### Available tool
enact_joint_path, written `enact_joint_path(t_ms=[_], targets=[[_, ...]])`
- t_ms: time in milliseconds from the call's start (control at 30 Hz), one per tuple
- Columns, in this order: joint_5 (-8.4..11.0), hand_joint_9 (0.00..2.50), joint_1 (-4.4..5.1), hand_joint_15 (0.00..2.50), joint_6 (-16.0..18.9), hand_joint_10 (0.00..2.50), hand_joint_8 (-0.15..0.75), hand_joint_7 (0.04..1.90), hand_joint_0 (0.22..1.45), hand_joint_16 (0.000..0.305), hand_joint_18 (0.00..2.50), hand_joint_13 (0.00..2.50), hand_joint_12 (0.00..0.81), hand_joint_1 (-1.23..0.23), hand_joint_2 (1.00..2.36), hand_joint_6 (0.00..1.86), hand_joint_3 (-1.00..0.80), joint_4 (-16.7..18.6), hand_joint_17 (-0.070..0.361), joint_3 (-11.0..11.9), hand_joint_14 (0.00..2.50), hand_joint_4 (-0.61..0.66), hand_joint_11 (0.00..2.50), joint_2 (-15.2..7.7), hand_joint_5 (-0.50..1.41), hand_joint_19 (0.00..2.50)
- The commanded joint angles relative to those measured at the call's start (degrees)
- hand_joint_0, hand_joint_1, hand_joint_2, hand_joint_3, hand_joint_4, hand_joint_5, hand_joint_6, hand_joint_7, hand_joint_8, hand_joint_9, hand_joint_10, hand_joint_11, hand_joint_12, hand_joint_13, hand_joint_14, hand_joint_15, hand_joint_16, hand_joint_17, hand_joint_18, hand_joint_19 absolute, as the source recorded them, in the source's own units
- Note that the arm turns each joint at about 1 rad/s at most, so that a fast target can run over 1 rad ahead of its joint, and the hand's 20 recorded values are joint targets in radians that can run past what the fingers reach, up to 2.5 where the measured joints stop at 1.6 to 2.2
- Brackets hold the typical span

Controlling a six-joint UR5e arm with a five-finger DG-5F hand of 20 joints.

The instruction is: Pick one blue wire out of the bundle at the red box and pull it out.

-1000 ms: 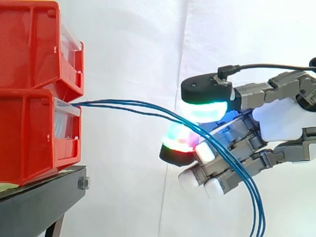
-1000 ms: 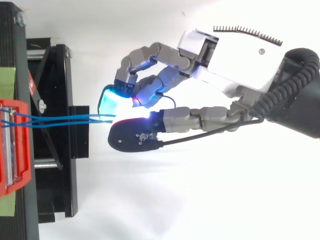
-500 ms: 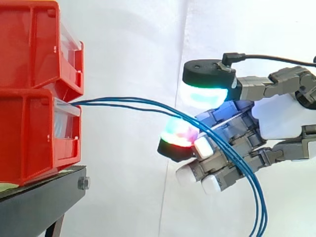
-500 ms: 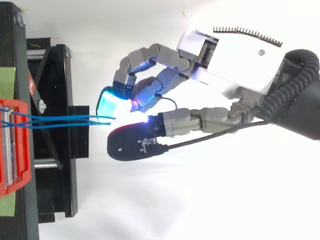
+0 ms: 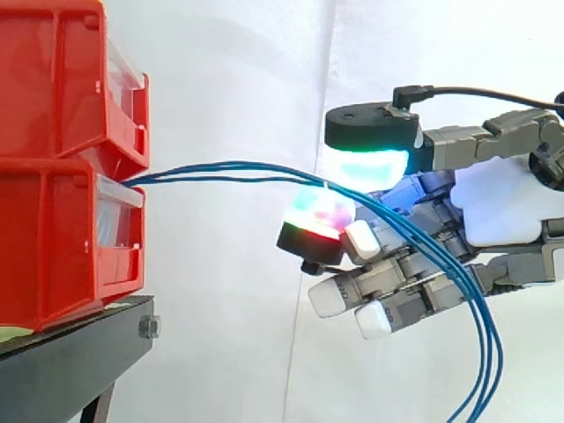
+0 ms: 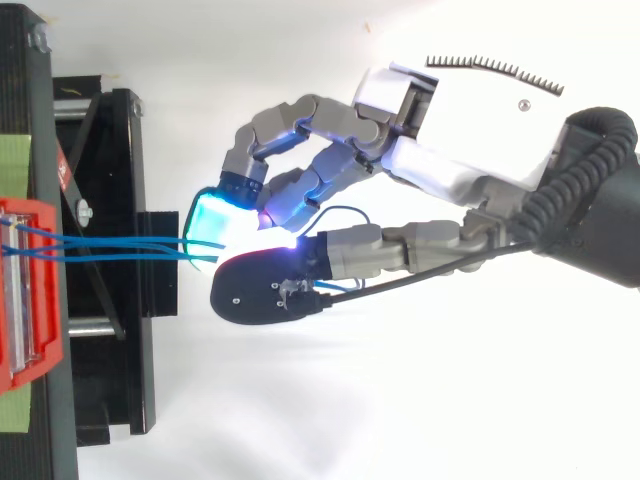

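Noted against half a second earlier: slight upward shift of the hand (image 5: 493,207), with the red-and-green pad (image 5: 317,216) raised against the underside of the cyan pad (image 5: 366,163) and the gap between them closed. Also noted: a higher arch in the blue wires (image 5: 229,169) ahead of the fingertips, and a wider outward swing of the slack loop below the palm. From the top view, recorded a small advance of the leading pads toward the black stand (image 6: 110,160).

Hand state: clenched in a pinch on the blue wires, cyan pad above, red-and-green pad below, strands passing between the two at the point of contact. Count of strands inside the pinch: cannot tell. Remaining fingers curled below the pinch, white pads (image 5: 324,300) pointing ahead and slightly down, strands crossing their near side in the side view.

Pose: reaching in from the side view's right edge at about the height of the lower red box (image 5: 53,247), fingers directed at the box front. From above, seen angled across the work, pinching pads foremost, wrist trailing behind and to one side.

Wires: traced from the front opening of the lower red box, well ahead of the fingertips, in a shallow arch to the pinch, then down behind the pads in three visible strands to the bottom edge of the side view. Upper red bin (image 5: 53,79) stacked on the lower red box, both ahead of the hand on the black stand, white curtain (image 5: 229,79) beyond.
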Motion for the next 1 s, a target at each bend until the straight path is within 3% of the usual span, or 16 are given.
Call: enact_joint_path(t_ms=[0,233,467,567,700,967], targets=[[-0.52,0.94,0.02,0.37,1.81,0.01,0.386,0.88,0.61,0.062,0.69,0.74,0.458,-0.78,1.01,0.89,-0.17,-0.11,0.139,-0.07,0.01,0.25,0.68,0.00,-0.20,0.43],[-0.70,0.95,0.02,0.36,1.90,0.01,0.392,0.86,0.65,0.058,0.70,0.75,0.459,-0.79,1.01,0.88,-0.13,-0.11,0.131,-0.07,0.01,0.24,0.67,0.00,-0.20,0.42],[-0.70,0.99,0.02,0.35,1.90,0.01,0.419,0.91,0.66,0.064,0.74,0.79,0.480,-0.77,1.00,0.80,-0.11,-0.11,0.143,0.02,0.01,0.41,0.56,0.00,-0.17,0.42],[-0.70,1.02,0.02,0.35,1.90,0.01,0.424,0.93,0.68,0.062,0.73,0.79,0.472,-0.69,1.01,0.73,-0.12,-0.11,0.140,0.02,0.01,0.44,0.55,0.00,-0.15,0.44],[-0.96,1.05,0.02,0.36,1.90,0.01,0.418,1.07,0.71,0.059,0.71,0.79,0.453,-0.63,1.01,0.65,-0.14,-0.11,0.132,-0.07,0.01,0.42,0.57,0.00,-0.12,0.46],[-1.40,1.08,0.02,0.37,1.90,0.02,0.405,1.15,0.73,0.057,0.70,0.80,0.441,-0.59,1.01,0.59,-0.13,-0.11,0.128,0.02,0.01,0.39,0.58,0.00,-0.10,0.48]])
